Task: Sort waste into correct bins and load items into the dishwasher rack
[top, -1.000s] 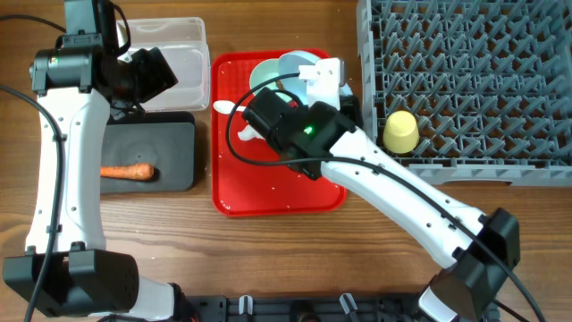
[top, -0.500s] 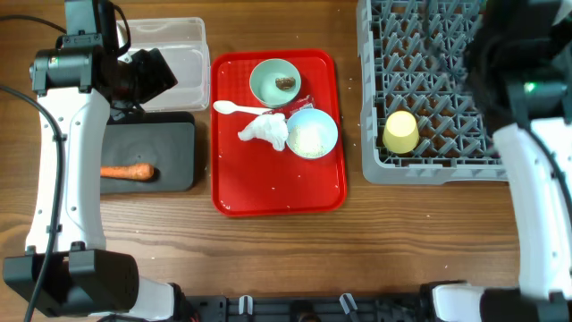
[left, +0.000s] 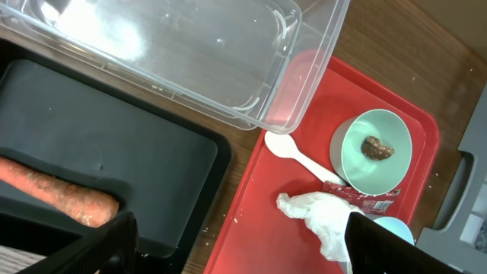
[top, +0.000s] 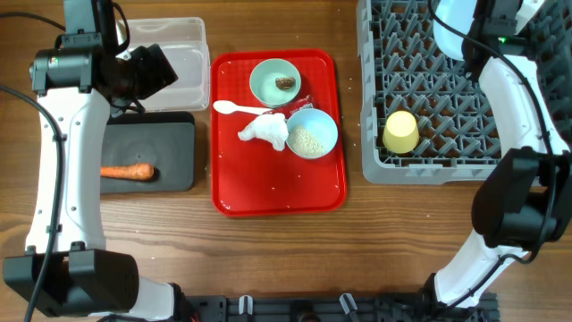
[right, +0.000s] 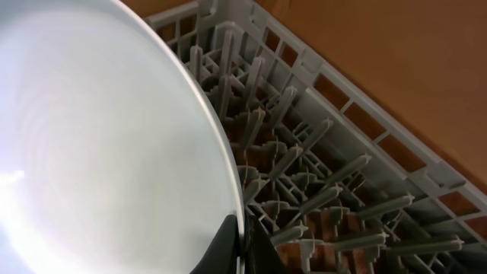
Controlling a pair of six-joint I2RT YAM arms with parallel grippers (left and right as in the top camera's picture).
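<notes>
My right gripper (right: 242,245) is shut on the rim of the pale-blue plate (right: 106,152) and holds it on edge over the far side of the grey rack (top: 465,89). A yellow cup (top: 400,131) lies in the rack. My left gripper (left: 236,243) is open and empty, over the clear tub (top: 179,45). The carrot (top: 128,172) lies in the black tray (top: 174,143). On the red tray are a mint-green bowl (top: 264,88) with a brown lump (top: 285,82), a napkin (top: 264,131), a red wrapper (left: 365,199) and a pale-blue bowl (top: 327,127) with rice (top: 308,139).
The red serving tray (top: 277,188) lies between the bins and the rack. A white plastic spoon (top: 237,108) lies on it beside the napkin. Loose rice grains dot the tray floor. Bare wooden table shows in front.
My right arm has swung from over the red tray to the rack, carrying the plate. The bowls and napkin it covered now show. The left arm has not moved.
</notes>
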